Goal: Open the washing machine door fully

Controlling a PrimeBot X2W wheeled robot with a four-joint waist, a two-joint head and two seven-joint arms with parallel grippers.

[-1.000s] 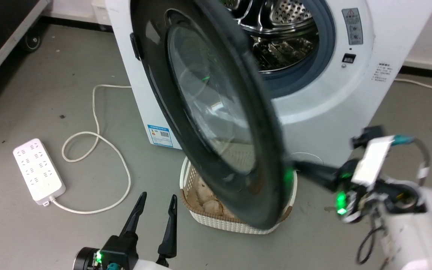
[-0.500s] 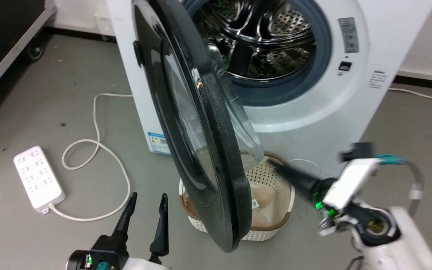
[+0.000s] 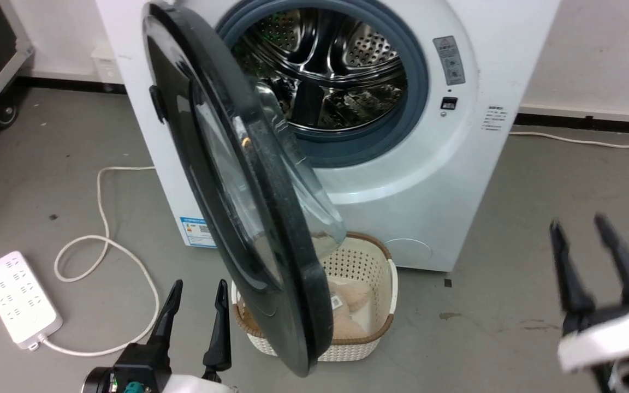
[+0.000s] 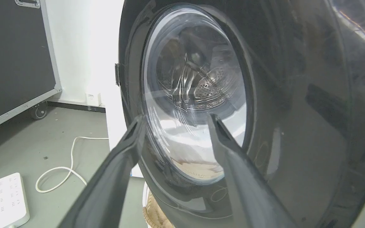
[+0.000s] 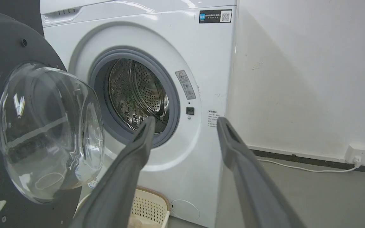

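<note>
The washing machine door (image 3: 221, 180) stands swung out from the washing machine (image 3: 429, 180), hinged at the left of the head view and turned nearly edge-on to that camera; its glossy outer face looks left and its clear glass bowl (image 5: 49, 133) bulges to the right, on the side of the steel drum (image 3: 325, 71). The drum opening, ringed in grey rubber, is fully uncovered. The door's lower rim hangs over a cream perforated basket (image 3: 372, 262) on the floor in front of the machine (something pale and tan lies inside it).

The left gripper (image 3: 199, 284) sits at the lower left, its 2 fingers spread and holding nothing; it is just beside the door's lower outer face, and the left wrist view looks straight at that glossy face. Whether a fingertip touches the door I cannot tell. The right gripper (image 3: 577, 221), blurred, is at the lower right over bare floor, well apart from the door; its 2 fingers are also spread and empty.

A white power strip (image 3: 17, 297) and its looped cable (image 3: 101, 218) lie on the floor left of the machine.
</note>
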